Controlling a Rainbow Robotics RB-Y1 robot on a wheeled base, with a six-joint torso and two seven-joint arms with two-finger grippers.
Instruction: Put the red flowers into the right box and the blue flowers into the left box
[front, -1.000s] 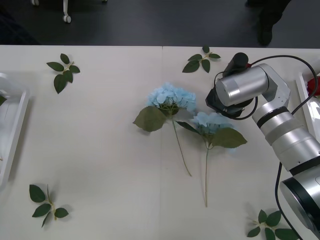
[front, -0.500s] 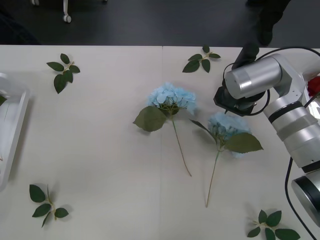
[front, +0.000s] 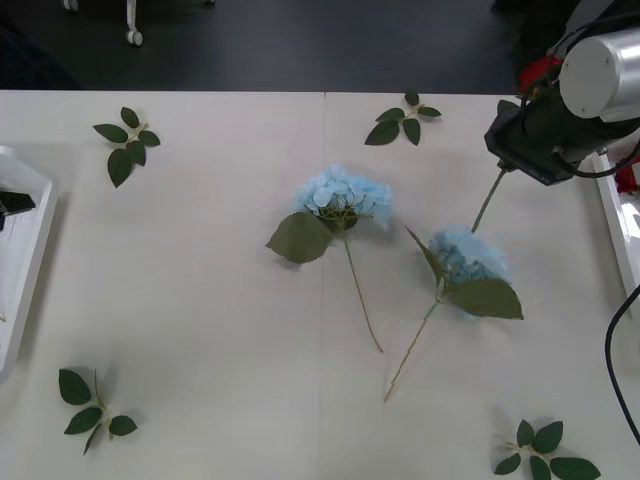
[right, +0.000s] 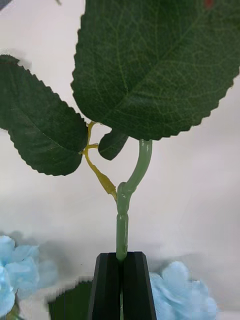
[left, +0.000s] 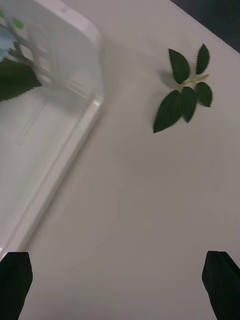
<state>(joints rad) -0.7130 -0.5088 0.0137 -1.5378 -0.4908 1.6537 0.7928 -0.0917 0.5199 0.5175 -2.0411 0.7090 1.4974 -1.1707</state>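
1. The right gripper (front: 515, 150) is raised over the far right part of the tabletop (front: 200, 300), close to the right edge. Its black fingers (right: 107, 285) are clenched on the thin green stem of a red flower (front: 538, 72); the stem end hangs down below the gripper, and the red head shows just behind it, near the far edge.

2. In the right wrist view, the pinched stem (right: 123, 220) rises from between the closed fingers to two large dark serrated leaves.

3. Two blue flowers lie on the tabletop. One blue flower (front: 343, 193) sits near the centre, head toward the far edge, one broad leaf at its left. The other blue flower (front: 468, 256) lies right of centre, below the right gripper and apart from it, stem slanting toward the near edge.

4. The right box (front: 612, 215) is partly seen at the right edge, with a bit of red showing at its rim.

5. The left box (front: 30, 255) lies at the left edge. The left gripper (front: 15, 203) sits over it, fingers spread wide and grasping nothing. The left wrist view shows pale blue petals and a green leaf inside this box.

6. Loose leaf sprigs (front: 127, 140) lie toward the tabletop's corners and near its far edge
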